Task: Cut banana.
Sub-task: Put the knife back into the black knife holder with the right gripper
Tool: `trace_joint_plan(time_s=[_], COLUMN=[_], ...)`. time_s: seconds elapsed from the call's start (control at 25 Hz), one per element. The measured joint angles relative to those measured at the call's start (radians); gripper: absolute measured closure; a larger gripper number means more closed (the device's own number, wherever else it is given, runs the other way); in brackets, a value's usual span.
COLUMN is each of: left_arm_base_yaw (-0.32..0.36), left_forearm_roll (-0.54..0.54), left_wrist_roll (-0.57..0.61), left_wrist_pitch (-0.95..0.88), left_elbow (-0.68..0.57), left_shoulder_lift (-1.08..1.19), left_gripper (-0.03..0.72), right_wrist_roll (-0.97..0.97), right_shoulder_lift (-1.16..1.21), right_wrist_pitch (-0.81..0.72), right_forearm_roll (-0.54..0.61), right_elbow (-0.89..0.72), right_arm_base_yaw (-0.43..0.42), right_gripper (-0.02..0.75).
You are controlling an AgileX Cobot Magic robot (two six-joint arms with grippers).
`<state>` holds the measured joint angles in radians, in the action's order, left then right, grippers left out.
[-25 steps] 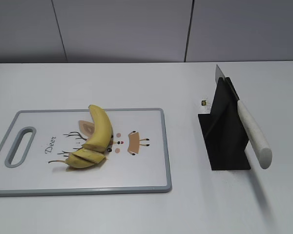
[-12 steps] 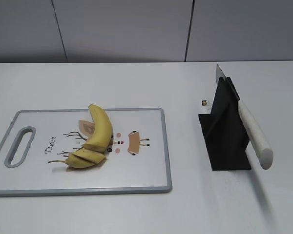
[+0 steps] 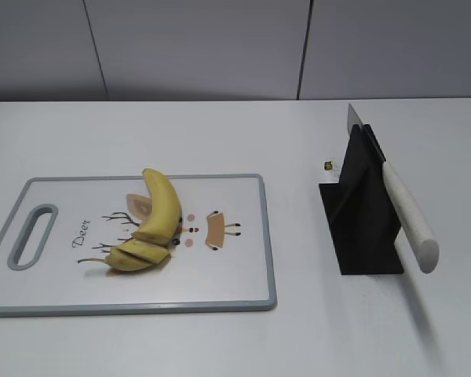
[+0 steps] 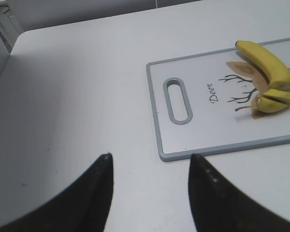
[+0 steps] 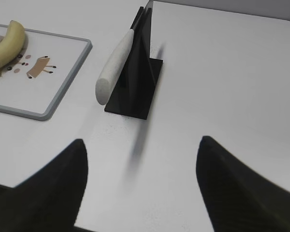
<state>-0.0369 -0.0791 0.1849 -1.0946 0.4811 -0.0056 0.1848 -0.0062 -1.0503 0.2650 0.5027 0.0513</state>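
Observation:
The yellow banana (image 3: pixel 158 212) lies on the white cutting board (image 3: pixel 235 275), with slices cut across its stem end (image 3: pixel 133 258). It also shows in the left wrist view (image 4: pixel 268 70) and at the edge of the right wrist view (image 5: pixel 7 41). A white-handled knife (image 3: pixel 404 216) rests in a black stand (image 3: pixel 365 228), also in the right wrist view (image 5: pixel 115 65). My left gripper (image 4: pixel 150 157) is open and empty over the bare table, left of the board. My right gripper (image 5: pixel 141 142) is open and empty in front of the stand. Neither arm shows in the exterior view.
The board (image 4: pixel 183 140) has a grey rim, a handle slot (image 3: pixel 33 236) at its left end and a brown deer print (image 3: pixel 213 229). A small dark object (image 3: pixel 327 166) lies behind the stand. A grey wall stands behind the white table (image 3: pixel 220 133).

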Motion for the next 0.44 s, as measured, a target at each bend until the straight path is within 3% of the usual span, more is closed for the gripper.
trace_joint_plan(time_s=[0.44], left_arm_base_yaw=[0.0], left_forearm_roll=[0.0], left_wrist_roll=[0.0], left_wrist_pitch=[0.0], left_elbow=[0.0], left_shoulder_lift=[0.0], left_gripper=[0.197], right_wrist_roll=[0.0], right_shoulder_lift=[0.0], right_wrist_pitch=[0.0], right_forearm_roll=[0.002], right_elbow=[0.0], right_arm_base_yaw=[-0.001], right_gripper=[0.208])
